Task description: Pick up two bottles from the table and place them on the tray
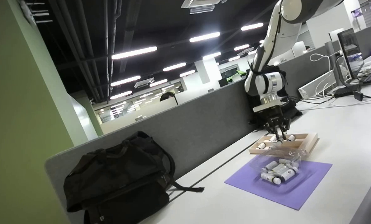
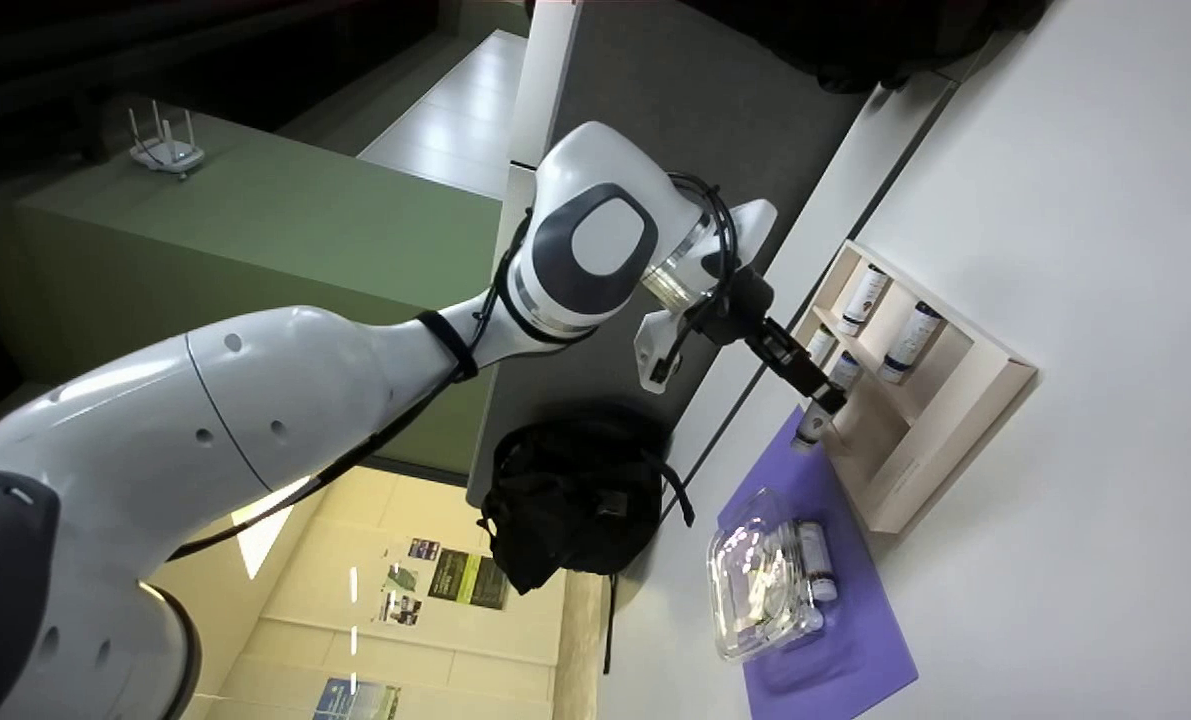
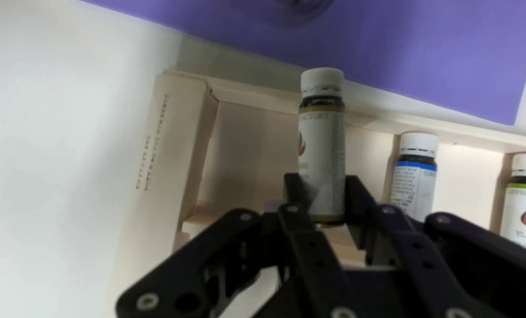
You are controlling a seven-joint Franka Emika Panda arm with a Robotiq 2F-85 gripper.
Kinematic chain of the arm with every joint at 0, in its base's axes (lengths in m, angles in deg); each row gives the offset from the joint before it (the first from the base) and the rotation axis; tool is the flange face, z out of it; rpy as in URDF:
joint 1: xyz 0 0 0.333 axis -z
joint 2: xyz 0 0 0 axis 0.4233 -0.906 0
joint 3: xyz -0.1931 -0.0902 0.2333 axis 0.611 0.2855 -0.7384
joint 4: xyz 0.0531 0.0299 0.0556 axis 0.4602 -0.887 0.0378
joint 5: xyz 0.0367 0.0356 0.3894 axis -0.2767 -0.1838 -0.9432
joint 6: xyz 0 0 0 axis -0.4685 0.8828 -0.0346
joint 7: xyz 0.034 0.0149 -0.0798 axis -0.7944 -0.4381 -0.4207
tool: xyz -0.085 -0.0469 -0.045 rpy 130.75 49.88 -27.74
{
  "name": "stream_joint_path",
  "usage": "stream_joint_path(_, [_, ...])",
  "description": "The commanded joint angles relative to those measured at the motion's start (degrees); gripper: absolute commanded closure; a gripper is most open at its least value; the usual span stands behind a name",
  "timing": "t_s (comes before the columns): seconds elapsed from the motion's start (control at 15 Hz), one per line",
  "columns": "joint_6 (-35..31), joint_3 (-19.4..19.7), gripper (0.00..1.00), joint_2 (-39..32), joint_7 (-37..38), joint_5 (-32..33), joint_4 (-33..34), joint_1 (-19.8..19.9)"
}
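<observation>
The bottle (image 3: 322, 145) is gripped in the hand (image 3: 325, 196), the two fingers (image 3: 355, 194) pressed on either side of it, low on the label. It is held over the long side of the tray (image 2: 945, 430), next to the purple mat (image 1: 311, 183); in the wrist view its white cap reaches past the rim toward the mat — whether any part of it touches the tray, I cannot tell. Beneath the cap come a dark strip and a white label with a red flame mark, partly turned away.

The tray is pale tan, split by low dividers, and sits on the white surface (image 1: 204, 208) just beside the mat. Four more bottles (image 2: 910, 340) show in it in an exterior view, two on each side of the long divider. Two of the tray's bottles face the wrist camera, a blue-banded bottle (image 3: 414, 181) and a green-banded bottle (image 3: 525, 212), the second cut off by the view's edge, both with their caps toward the mat.

On the mat stands a clear container (image 2: 727, 600) with several bottles (image 1: 287, 175) showing through its walls — too crowded to count. A black backpack (image 1: 116, 177) rests by the dark grey partition (image 1: 204, 140) in both exterior views.
</observation>
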Motion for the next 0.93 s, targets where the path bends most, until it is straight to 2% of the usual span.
stream_joint_path(0.0, [-0.77, -0.04, 0.88, 0.03, 1.32, -3.31, -1.49, 0.43])
stream_joint_path(0.87, [-2.18, 1.25, 0.88, -1.28, 1.76, -6.22, -1.90, 1.93])
